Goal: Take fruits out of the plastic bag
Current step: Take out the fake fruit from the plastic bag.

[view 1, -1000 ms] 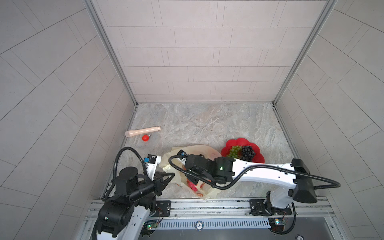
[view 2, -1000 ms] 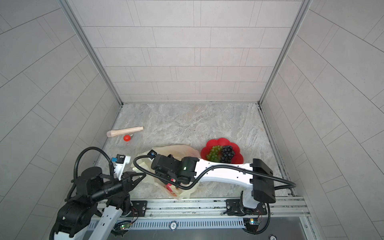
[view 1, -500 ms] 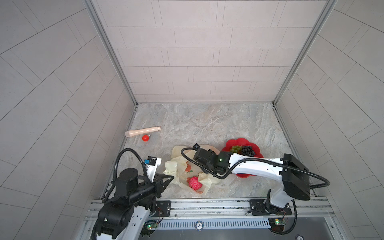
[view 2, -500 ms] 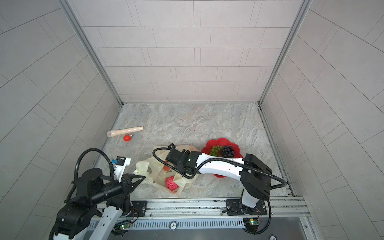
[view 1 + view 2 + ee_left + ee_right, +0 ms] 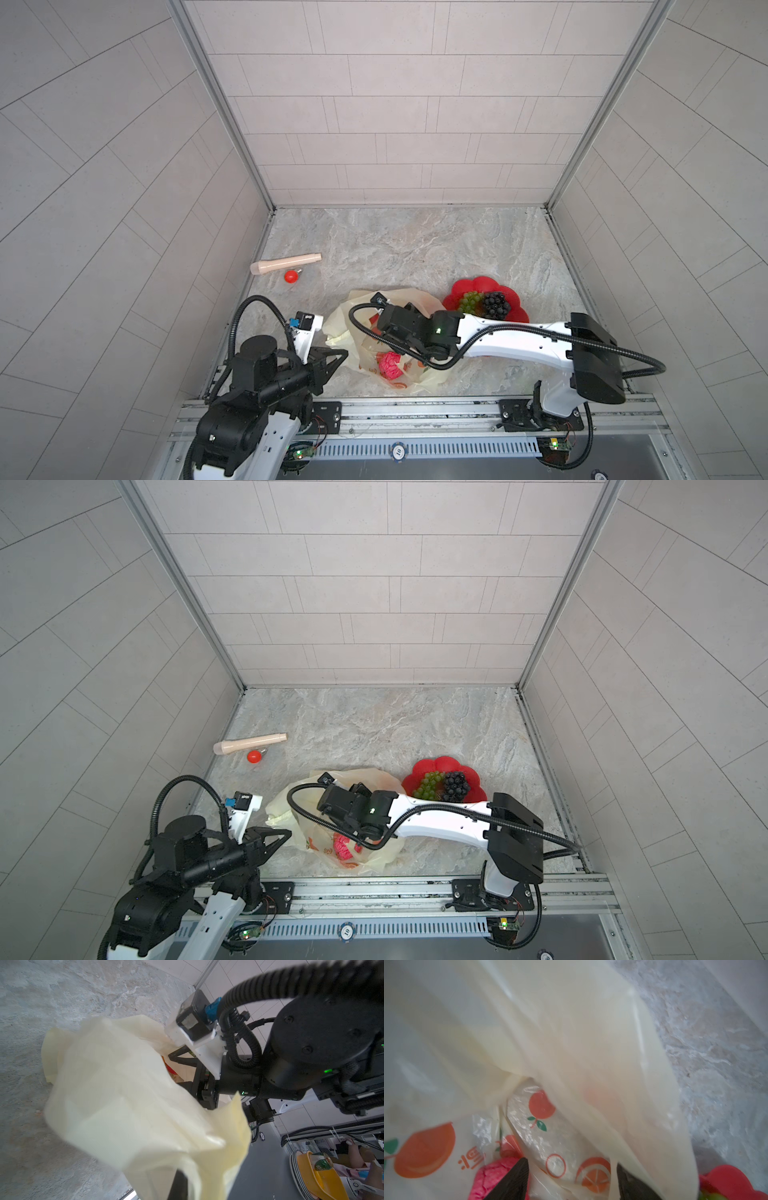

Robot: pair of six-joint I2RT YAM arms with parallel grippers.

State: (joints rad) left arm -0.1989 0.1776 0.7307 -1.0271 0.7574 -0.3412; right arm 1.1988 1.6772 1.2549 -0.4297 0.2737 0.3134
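Since half a second ago, the right arm (image 5: 519, 345) has shifted a little away from the red flower-shaped plate (image 5: 478, 283) and still reaches across the thin, pale-yellow translucent plastic bag (image 5: 338, 334) printed with oranges; its black jaws also stand wider. The right gripper (image 5: 572, 1162) hangs over the bag's folds with its jaws spread and only loose film between them. The pink wrinkly toy fruit (image 5: 389, 365) lies just beside 1 finger (image 5: 512, 1180), in the near end of the bag. The left gripper (image 5: 341, 354), jaws pressed together, pinches the bag's edge on its left side and holds the film up. 2 fruits, the green grape bunch (image 5: 471, 301) and the dark purple grape bunch (image 5: 495, 304), already sit on the plate. The step in hand looks like the reach for the pink fruit. The next move calls for passing the fingers through the bag's mouth, not onto the film, straddling the fruit, then closing. I cannot tell whether film covers the fruit.
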